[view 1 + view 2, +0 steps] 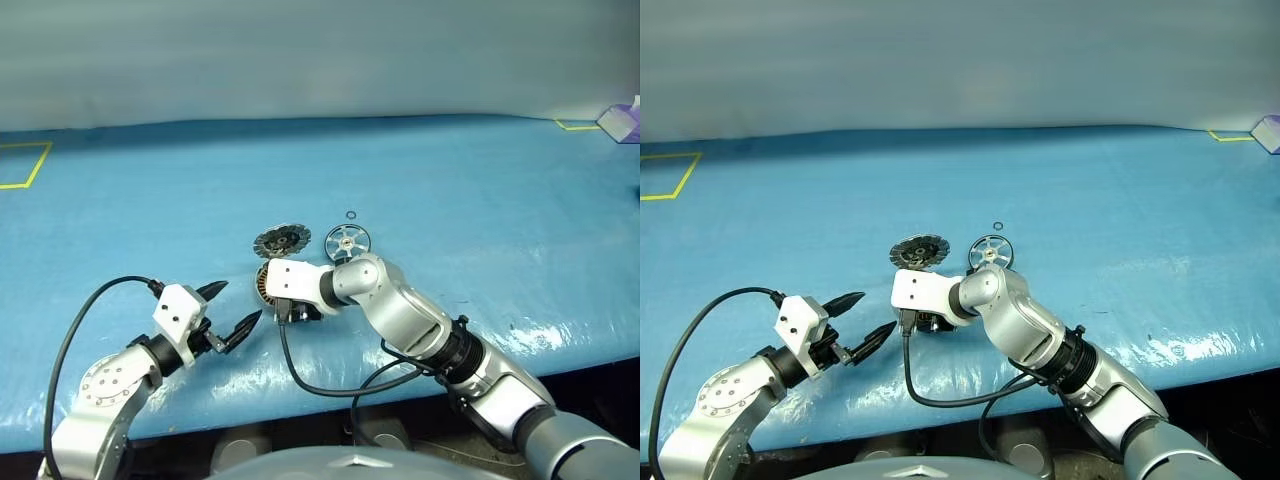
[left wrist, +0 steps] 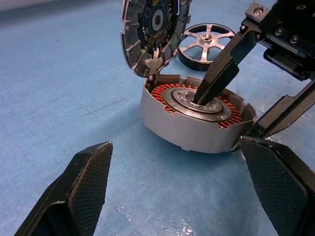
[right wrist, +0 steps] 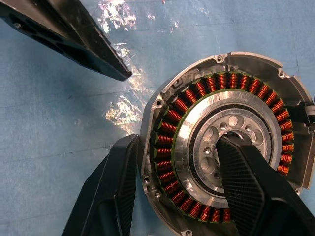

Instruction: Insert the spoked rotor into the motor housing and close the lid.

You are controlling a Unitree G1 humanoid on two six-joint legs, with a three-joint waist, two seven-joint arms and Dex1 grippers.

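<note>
Take the round grey motor housing (image 2: pixel 194 125) with its ring of copper windings as your landmark: it sits on the blue table cover (image 1: pixel 480 200) near the front edge, open side up. Your right gripper (image 3: pixel 182 191) straddles its wall, one black finger down in the silver centre and the other outside the grey rim, jaws about half open and still opening. I read this as letting go of the cup so its open side stays free for the rotor.

The shiny silver spoked rotor (image 1: pixel 347 240) lies flat just beyond the housing, a little to its right, untouched. The round grey segmented lid (image 2: pixel 155 32) stands tilted up at the housing's far edge. A tiny thin wire ring (image 1: pixel 351 214) lies further beyond the rotor.

Your left gripper (image 1: pixel 232 308) hangs just left of the housing, fingers spread wide and holding nothing, pointing towards it.

The head views hide the housing behind your right wrist. The left wrist view shows the lid seemingly joined to the housing rim by a small pale piece, and the right wrist view looks straight down onto the windings and the finger inside the bore
</note>
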